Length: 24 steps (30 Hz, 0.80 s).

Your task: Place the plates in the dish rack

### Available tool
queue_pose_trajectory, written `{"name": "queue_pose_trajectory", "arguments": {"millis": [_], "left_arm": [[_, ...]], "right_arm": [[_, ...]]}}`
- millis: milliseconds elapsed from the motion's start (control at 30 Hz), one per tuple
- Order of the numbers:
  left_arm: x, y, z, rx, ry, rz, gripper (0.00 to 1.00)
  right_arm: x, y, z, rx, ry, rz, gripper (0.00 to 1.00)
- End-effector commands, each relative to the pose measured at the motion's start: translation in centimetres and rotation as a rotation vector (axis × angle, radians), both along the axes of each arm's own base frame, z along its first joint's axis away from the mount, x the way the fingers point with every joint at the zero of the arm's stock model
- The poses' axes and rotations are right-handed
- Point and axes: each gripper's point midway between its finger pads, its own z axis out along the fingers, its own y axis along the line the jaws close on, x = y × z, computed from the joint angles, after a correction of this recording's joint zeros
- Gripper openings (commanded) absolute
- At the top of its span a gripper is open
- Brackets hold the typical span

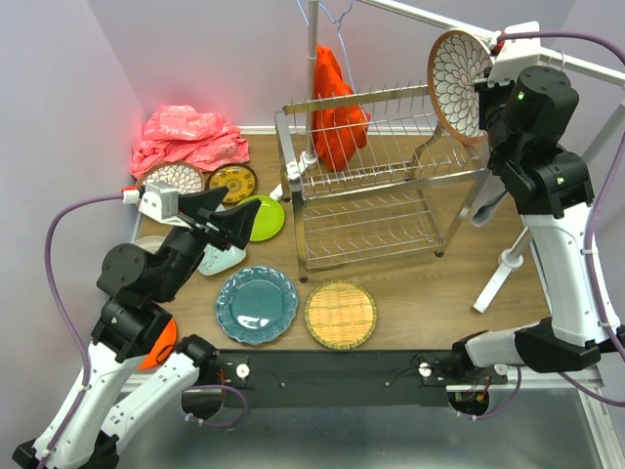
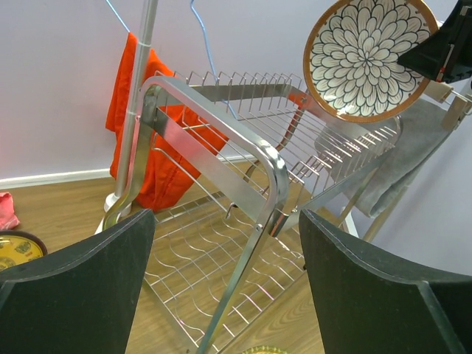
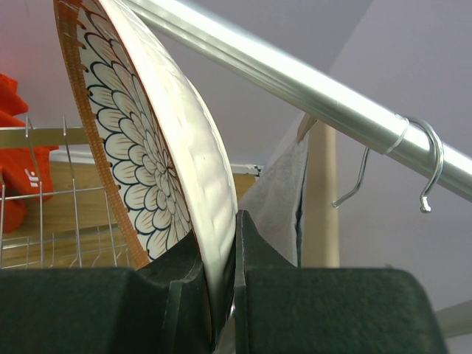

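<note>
The chrome wire dish rack [image 1: 371, 186] [image 2: 243, 177] stands at the middle back of the table. My right gripper [image 1: 485, 96] [image 3: 221, 243] is shut on the rim of a white petal-patterned plate [image 1: 459, 83] [image 2: 365, 55] [image 3: 155, 147], holding it on edge, high above the rack's right end. My left gripper [image 1: 237, 223] [image 2: 225, 221] hangs open and empty, left of the rack. On the table lie a teal scalloped plate [image 1: 256, 305], a woven-yellow plate [image 1: 341, 315], a lime green plate [image 1: 264, 217], a dark-yellow round [image 1: 232, 182], another petal-patterned plate [image 1: 174, 179] and a mint tray [image 1: 220, 260].
A pink cloth [image 1: 190, 137] lies in the back left corner. An orange cloth [image 1: 337, 107] [image 2: 158, 125] hangs on a pole behind the rack. A grey towel [image 1: 486, 207] [image 3: 284, 199] and a metal rail with hooks [image 3: 332, 103] are at the right, beside a white stand [image 1: 500, 276].
</note>
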Motion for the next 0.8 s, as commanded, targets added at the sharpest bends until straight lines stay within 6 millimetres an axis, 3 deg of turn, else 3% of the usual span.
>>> {"name": "queue_pose_trajectory", "arguments": {"millis": [0, 767], "left_arm": [[0.1, 0.6, -0.1, -0.016, 0.006, 0.028, 0.88], [0.4, 0.5, -0.5, -0.025, 0.013, 0.031, 0.89]], "right_arm": [[-2.1, -1.8, 5.0, 0.106, -0.209, -0.054, 0.01], [-0.8, -1.3, 1.6, 0.147, -0.154, -0.06, 0.01]]}}
